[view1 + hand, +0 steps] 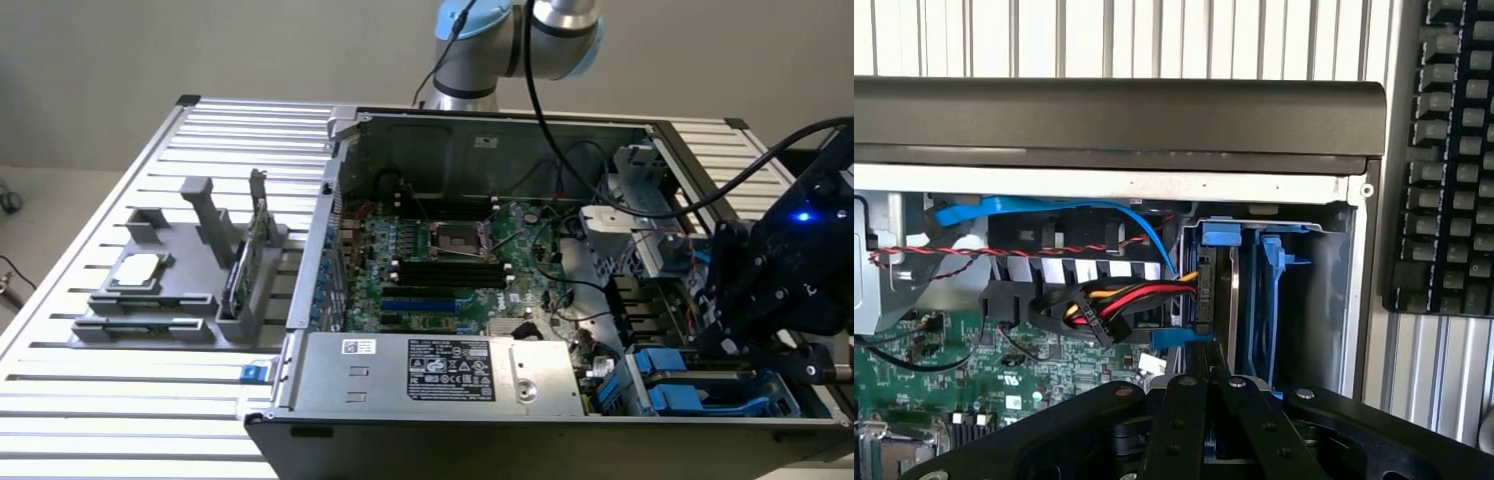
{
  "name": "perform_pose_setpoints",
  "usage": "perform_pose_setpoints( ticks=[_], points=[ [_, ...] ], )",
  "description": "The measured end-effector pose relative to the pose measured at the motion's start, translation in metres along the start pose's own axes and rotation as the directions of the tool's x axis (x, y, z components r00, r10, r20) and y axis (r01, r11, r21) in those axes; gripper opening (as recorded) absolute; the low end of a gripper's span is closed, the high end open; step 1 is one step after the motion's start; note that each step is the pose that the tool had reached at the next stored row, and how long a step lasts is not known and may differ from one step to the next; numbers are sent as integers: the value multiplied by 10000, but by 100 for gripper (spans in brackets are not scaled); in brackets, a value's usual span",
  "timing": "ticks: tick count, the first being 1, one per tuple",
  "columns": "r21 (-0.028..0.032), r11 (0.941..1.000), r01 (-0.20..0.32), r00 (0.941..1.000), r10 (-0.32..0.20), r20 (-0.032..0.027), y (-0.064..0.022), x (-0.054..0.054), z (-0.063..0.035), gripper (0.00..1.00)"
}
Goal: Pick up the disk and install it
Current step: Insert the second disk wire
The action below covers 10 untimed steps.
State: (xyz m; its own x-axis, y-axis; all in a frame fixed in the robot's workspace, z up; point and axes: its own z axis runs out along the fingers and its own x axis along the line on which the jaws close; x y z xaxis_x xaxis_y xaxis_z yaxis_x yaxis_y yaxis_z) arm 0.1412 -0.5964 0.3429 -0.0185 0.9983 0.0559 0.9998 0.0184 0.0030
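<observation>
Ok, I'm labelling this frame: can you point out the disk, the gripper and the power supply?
disk (1226,290): wrist view, on its grey edge between the blue rails.
gripper (1204,372): wrist view, where the black fingertips meet, shut.
power supply (441,368): exterior view, on its white label.

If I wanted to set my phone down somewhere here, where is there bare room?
The slatted table is bare in front of the grey parts holder, and behind it toward the far edge. Inside the open computer case it is crowded: motherboard, cables, power supply and blue drive carriers under the gripper.
</observation>
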Motion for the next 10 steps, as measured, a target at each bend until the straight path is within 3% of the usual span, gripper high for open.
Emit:
perform_pose_setpoints(
  ticks=[10],
  points=[
    [0,10000,0,10000,0,-3,0,-2,24,11]
  ],
)
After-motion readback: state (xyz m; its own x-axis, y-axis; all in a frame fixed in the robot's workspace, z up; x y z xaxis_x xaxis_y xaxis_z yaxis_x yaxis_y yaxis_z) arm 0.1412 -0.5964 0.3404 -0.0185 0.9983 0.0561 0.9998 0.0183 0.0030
